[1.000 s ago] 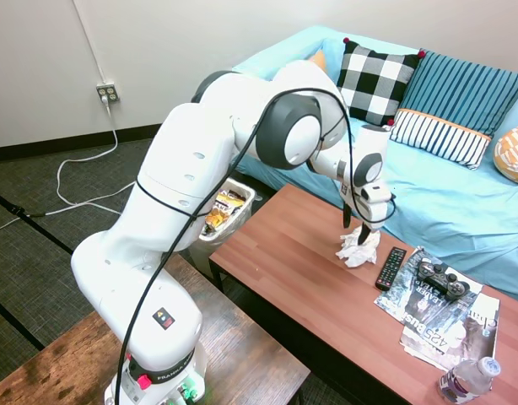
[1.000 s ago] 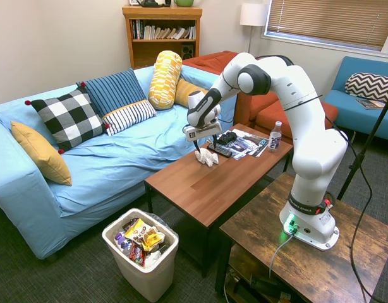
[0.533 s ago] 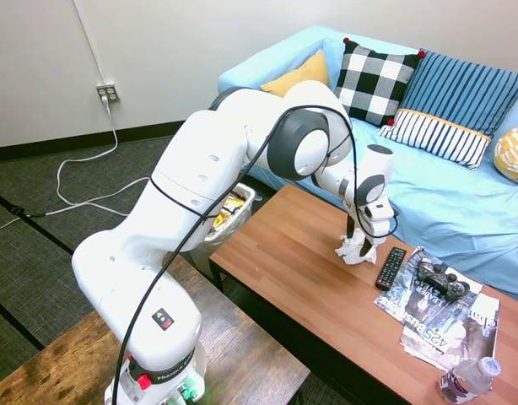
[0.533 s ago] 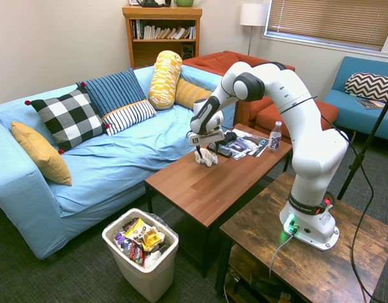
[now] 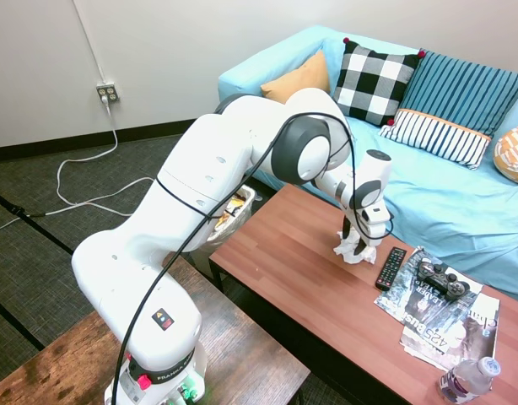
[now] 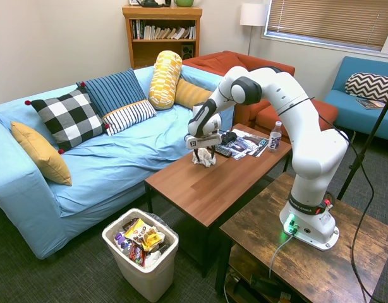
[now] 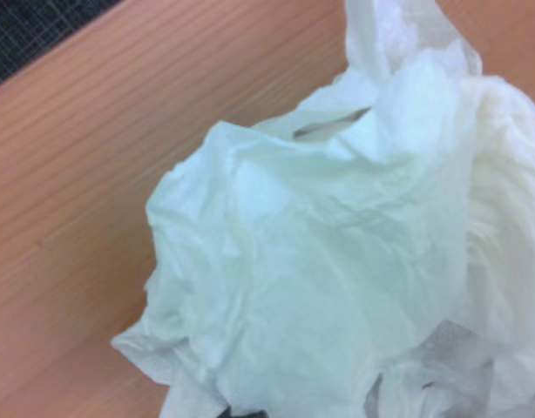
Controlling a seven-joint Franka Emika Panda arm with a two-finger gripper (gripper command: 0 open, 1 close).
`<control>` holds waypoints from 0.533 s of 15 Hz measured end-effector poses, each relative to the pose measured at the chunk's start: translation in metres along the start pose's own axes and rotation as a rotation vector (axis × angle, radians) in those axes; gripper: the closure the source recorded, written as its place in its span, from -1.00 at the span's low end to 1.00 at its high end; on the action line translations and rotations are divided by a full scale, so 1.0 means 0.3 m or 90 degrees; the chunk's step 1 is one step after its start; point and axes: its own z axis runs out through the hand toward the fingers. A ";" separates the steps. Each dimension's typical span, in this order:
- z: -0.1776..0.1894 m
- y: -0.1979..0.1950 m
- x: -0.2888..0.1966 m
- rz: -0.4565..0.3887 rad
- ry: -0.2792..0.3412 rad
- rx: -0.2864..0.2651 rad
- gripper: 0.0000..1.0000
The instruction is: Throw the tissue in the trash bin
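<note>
One crumpled white paper tissue is seen on the reddish-brown wooden tabletop, near the edge that faces the light blue sofa. The black claw is lowered straight down onto the tissue and is in contact with it; whether its fingers are apart or pressed together on the paper cannot be told from either exterior view. In the wrist view the tissue fills most of the frame, with wood grain visible beside it. A black remote control lies just beside the tissue, and next to it a black game controller rests on glossy magazines. A clear plastic water bottle stands near the magazines. The small white rectangular trash bin, filled with colourful snack wrappers, stands on the dark carpet at the far end of the tabletop, well apart from the tissue.
</note>
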 end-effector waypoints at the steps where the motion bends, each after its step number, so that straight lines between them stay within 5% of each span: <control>1: 0.005 0.001 0.002 0.000 -0.002 0.001 1.00; 8: 0.015 0.019 0.036 -0.001 -0.014 0.005 1.00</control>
